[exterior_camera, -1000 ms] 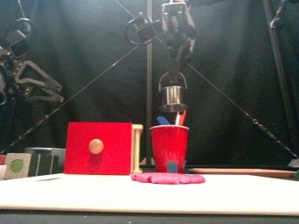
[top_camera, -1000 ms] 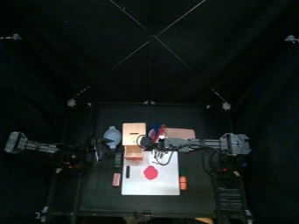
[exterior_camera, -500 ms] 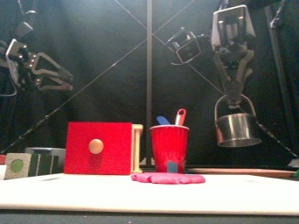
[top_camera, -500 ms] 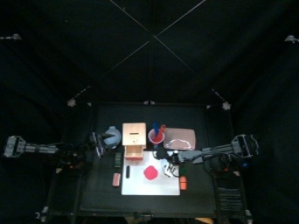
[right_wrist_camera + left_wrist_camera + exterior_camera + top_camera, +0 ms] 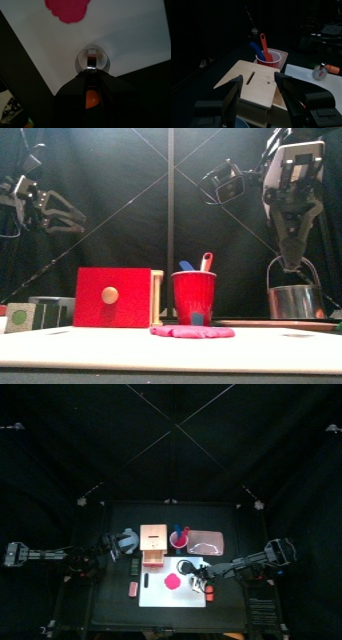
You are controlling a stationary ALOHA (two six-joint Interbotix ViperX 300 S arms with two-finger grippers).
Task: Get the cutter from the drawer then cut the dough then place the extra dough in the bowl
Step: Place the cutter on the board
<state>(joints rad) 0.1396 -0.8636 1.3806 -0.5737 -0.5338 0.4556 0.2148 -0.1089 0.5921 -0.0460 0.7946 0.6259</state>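
"What does the cutter (image 5: 294,300) look like, and where is it?"

"It's a round, shiny metal ring with a thin wire handle. It hangs in the air over the right part of the white cutting board (image 5: 134,348). The flat pink dough (image 5: 191,331) lies at the board's middle."

"And the grippers?"

"The right gripper (image 5: 91,70) is pinched narrow on the wire handle. The left gripper (image 5: 258,79) is spread wide and empty beside the wooden box (image 5: 114,298), behind the board's left corner."
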